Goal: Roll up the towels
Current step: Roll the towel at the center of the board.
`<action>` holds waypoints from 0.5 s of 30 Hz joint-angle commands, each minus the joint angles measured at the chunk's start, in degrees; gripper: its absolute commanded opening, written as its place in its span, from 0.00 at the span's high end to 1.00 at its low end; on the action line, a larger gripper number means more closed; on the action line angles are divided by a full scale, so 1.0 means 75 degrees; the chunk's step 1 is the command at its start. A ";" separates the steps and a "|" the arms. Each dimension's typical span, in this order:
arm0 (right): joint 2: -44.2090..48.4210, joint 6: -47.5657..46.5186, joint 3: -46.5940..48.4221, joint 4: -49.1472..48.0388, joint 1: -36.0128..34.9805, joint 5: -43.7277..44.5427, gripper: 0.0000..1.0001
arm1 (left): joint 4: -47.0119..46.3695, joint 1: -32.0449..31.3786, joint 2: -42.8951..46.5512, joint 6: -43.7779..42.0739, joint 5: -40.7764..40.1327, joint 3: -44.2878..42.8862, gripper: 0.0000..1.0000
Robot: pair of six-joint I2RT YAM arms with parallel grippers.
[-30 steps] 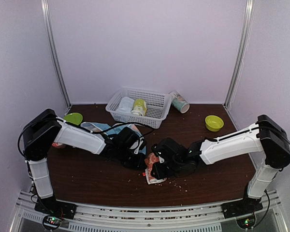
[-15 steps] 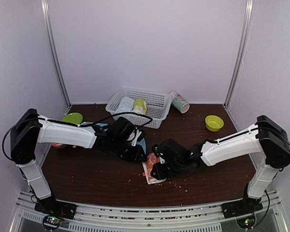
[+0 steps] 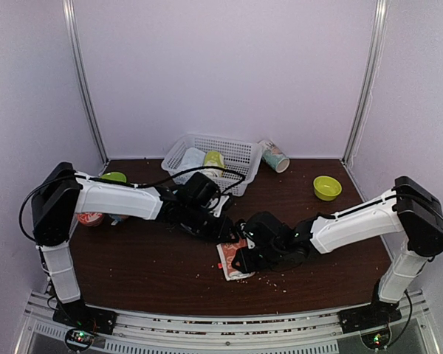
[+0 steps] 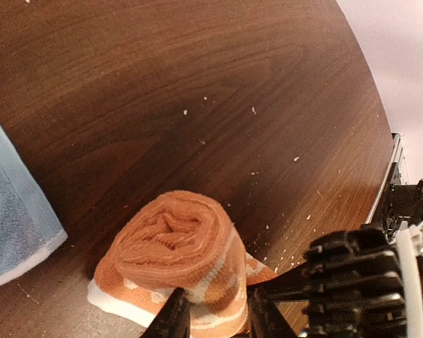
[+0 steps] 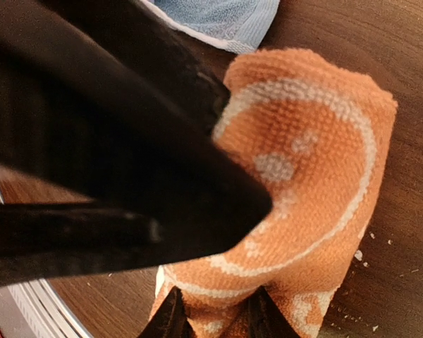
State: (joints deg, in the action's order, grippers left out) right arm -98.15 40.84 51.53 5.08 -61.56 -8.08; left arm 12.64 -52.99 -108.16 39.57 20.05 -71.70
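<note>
Orange towel (image 4: 176,243) with white curved markings, light blue towel (image 4: 14,211), dark brown wood-grain bench (image 4: 197,70), white basket (image 3: 236,158), lime-green bowl (image 3: 327,187).

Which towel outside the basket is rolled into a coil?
The peach-orange towel: its end shows a tight spiral, while the light blue towel beside it lies flat.

1 camera looks down from high behind on the dark brown wooden table (image 3: 133,273). 2 wrist cameras both see the rolled peach-orange cloth towel (image 4: 173,239) close up.
</note>
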 commanded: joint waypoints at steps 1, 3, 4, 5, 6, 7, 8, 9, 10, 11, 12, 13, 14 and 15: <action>0.0080 -0.0147 -0.0317 0.0248 0.0028 -0.0094 0.69 | -0.0814 -0.0048 -0.0330 0.0054 0.0506 -0.0323 0.69; 0.0130 -0.0179 -0.0350 0.0190 0.0014 -0.0138 0.69 | -0.0896 -0.0047 -0.0483 0.0090 0.0541 -0.0347 0.68; 0.0157 -0.0189 -0.0364 0.0184 0.0016 -0.0150 0.68 | -0.0910 -0.0037 -0.0555 0.0107 0.0548 -0.0362 0.68; 0.0166 -0.0203 -0.0366 0.0179 0.0017 -0.0175 0.68 | -0.0922 -0.0036 -0.0617 0.0119 0.0544 -0.0375 0.69; 0.0172 -0.0212 -0.0366 0.0187 0.0009 -0.0203 0.68 | -0.0899 -0.0030 -0.0670 0.0153 0.0477 -0.0387 0.72; 0.0184 -0.0244 -0.0366 0.0229 0.0005 -0.0201 0.68 | -0.0849 -0.0026 -0.0713 0.0173 0.0408 -0.0389 0.75; 0.0209 -0.0275 -0.0366 0.0269 -0.0011 -0.0201 0.68 | -0.0768 -0.0016 -0.0754 0.0192 0.0275 -0.0389 0.82; 0.0241 -0.0308 -0.0366 0.0307 -0.0028 -0.0184 0.68 | -0.0689 -0.0004 -0.0784 0.0196 0.0198 -0.0364 0.88; 0.0278 -0.0346 -0.0366 0.0361 -0.0048 -0.0172 0.67 | -0.0659 0.0009 -0.0792 0.0221 0.0112 -0.0305 0.93; 0.0322 -0.0380 -0.0358 0.0418 -0.0050 -0.0150 0.67 | -0.0664 0.0019 -0.0790 0.0251 0.0043 -0.0217 0.98; 0.0362 -0.0415 -0.0355 0.0448 -0.0059 -0.0137 0.66 | -0.0657 0.0031 -0.0790 0.0266 -0.0011 -0.0149 1.00; 0.0392 -0.0435 -0.0355 0.0497 -0.0065 -0.0115 0.65 | -0.0639 0.0034 -0.0800 0.0283 -0.0066 -0.0073 1.00; 0.0433 -0.0466 -0.0334 0.0556 -0.0065 -0.0083 0.64 | -0.0631 0.0043 -0.0798 0.0288 -0.0117 -0.0004 1.00; 0.0460 -0.0482 -0.0321 0.0603 -0.0067 -0.0064 0.63 | -0.0640 0.0043 -0.0791 0.0299 -0.0144 0.0062 1.00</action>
State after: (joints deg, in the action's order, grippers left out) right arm -96.47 38.92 50.19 4.86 -61.41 -8.38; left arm 9.85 -52.97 -113.21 41.23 21.58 -72.75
